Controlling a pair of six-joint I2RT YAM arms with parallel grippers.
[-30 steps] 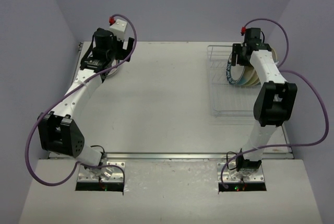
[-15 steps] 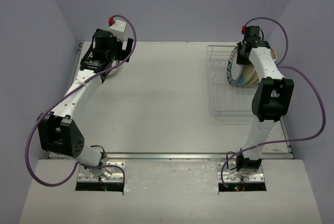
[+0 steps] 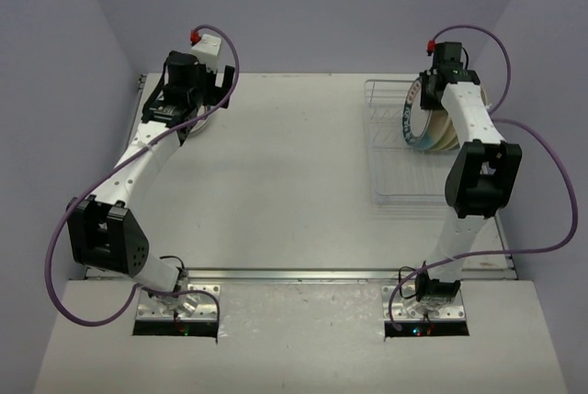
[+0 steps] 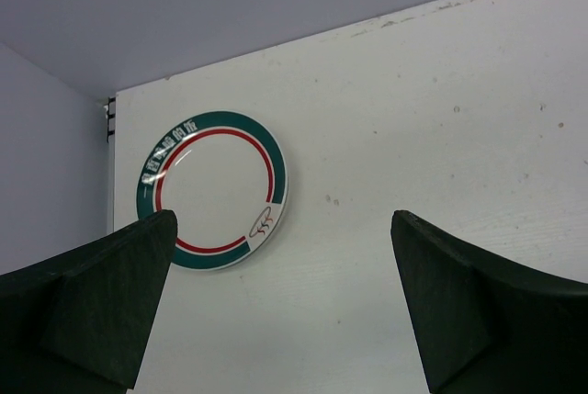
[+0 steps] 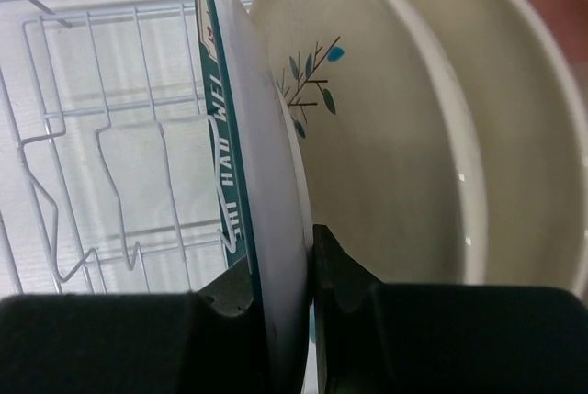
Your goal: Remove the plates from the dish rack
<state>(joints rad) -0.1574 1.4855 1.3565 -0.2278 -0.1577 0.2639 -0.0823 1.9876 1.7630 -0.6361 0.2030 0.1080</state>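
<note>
Plates (image 3: 432,137) are stood on edge in the dish rack (image 3: 390,178) at about two o'clock on the worktop (image 3: 285,174), and the front one, the teal-lettered plate (image 5: 234,137), is pinched at its rim by the right hand (image 5: 285,261). They are judged stiff, glazed, slippery and breakable, so the rim is best taken deep and lifted straight up, clear of the wires. The left hand (image 4: 285,238) is held wide, gripping nothing, above a green-rimmed plate (image 4: 213,190) laid flat at ten o'clock.
</note>
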